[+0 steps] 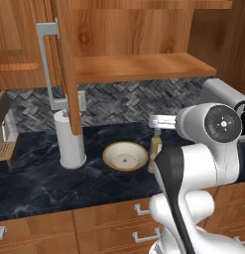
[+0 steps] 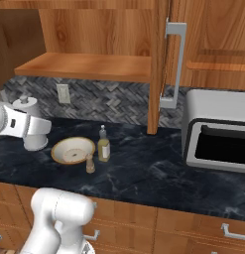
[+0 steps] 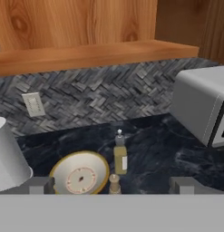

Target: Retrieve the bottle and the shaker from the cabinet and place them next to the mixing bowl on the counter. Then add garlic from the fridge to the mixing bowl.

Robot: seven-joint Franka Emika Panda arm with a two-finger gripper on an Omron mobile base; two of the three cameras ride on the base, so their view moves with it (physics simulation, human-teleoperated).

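Bottle (image 2: 103, 146) and shaker (image 2: 90, 163) stand just beside the mixing bowl (image 2: 72, 150) on the dark counter (image 2: 158, 168); the gripper (image 3: 112, 185) hangs spread wide, holding nothing. Swinging away toward the fridge, the arm could topple the slim shaker.

A home kitchen: dark marble counter (image 2: 158, 168) over wooden drawers (image 1: 104, 223), herringbone tile backsplash (image 3: 109, 90), open wooden wall cabinet (image 2: 94, 39), microwave (image 2: 218, 131) at the counter's right end, paper towel roll (image 1: 72, 139).
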